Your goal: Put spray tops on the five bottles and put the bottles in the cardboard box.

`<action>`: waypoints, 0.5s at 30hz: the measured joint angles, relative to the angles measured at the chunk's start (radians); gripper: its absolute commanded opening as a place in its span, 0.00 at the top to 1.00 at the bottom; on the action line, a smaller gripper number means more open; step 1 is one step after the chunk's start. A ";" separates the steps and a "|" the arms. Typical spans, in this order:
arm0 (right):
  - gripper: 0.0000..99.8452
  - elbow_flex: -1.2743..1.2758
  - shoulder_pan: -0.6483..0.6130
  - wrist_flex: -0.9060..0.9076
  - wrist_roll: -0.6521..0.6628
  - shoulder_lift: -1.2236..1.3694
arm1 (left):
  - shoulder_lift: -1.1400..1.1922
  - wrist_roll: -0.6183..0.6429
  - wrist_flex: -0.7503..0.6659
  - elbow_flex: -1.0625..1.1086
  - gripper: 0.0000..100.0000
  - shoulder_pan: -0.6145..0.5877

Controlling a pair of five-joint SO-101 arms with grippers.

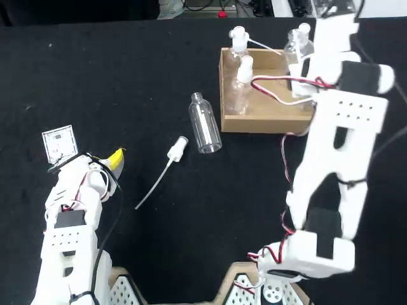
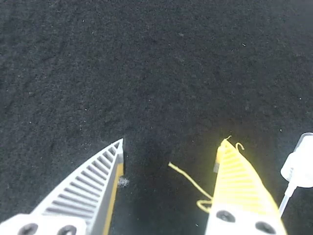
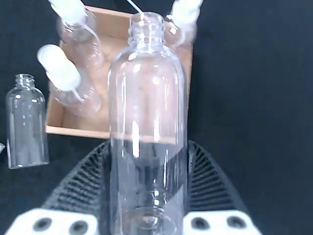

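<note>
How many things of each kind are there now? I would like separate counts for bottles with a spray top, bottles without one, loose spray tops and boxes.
Bottles with spray top: 3, all in the box
Bottles without top: 2, one in the right gripper
Loose spray tops: 2
Box: 1
Total: 8

No legible text, white card (image 1: 59,143) unreadable
</note>
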 measured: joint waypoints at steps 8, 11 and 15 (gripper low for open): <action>0.95 0.120 0.199 0.029 0.000 -0.028 | 0.000 0.000 0.000 0.000 0.71 0.000; 0.95 0.287 0.275 -0.048 0.000 -0.028 | 0.000 0.000 0.000 0.000 0.71 0.000; 0.95 0.535 0.324 -0.213 0.032 -0.028 | 0.000 0.000 0.000 0.000 0.71 0.000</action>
